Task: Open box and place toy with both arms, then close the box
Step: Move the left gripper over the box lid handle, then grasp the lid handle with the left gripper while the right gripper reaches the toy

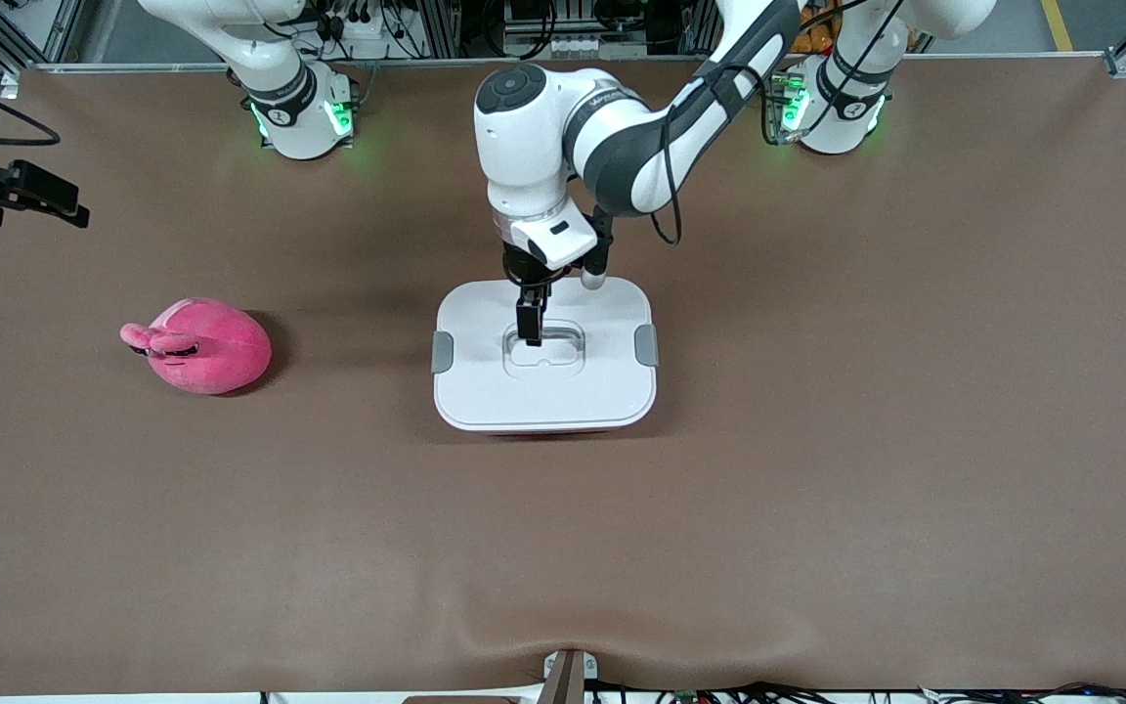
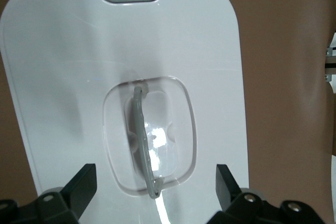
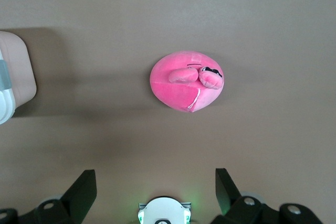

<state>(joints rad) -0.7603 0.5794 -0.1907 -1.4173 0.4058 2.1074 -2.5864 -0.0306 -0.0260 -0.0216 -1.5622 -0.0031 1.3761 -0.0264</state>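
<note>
Left wrist alone shows left claw (image 2: 155, 184) spread, straddling box (image 2: 68, 66) handle (image 2: 143, 140).

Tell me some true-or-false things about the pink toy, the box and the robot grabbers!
1. The white lid is on the rounded translucent pink plastic box. True.
2. The hot-pink egg-shaped plush toy is inside the box. False: it lies on the brown table, toward the right arm's end.
3. The left gripper is over the lid's recessed grey handle with open jaws. True.
4. The right gripper is holding the toy. False: its jaws are open, and it is over the table near the toy.
5. The lid has grey side clips. True.
</note>
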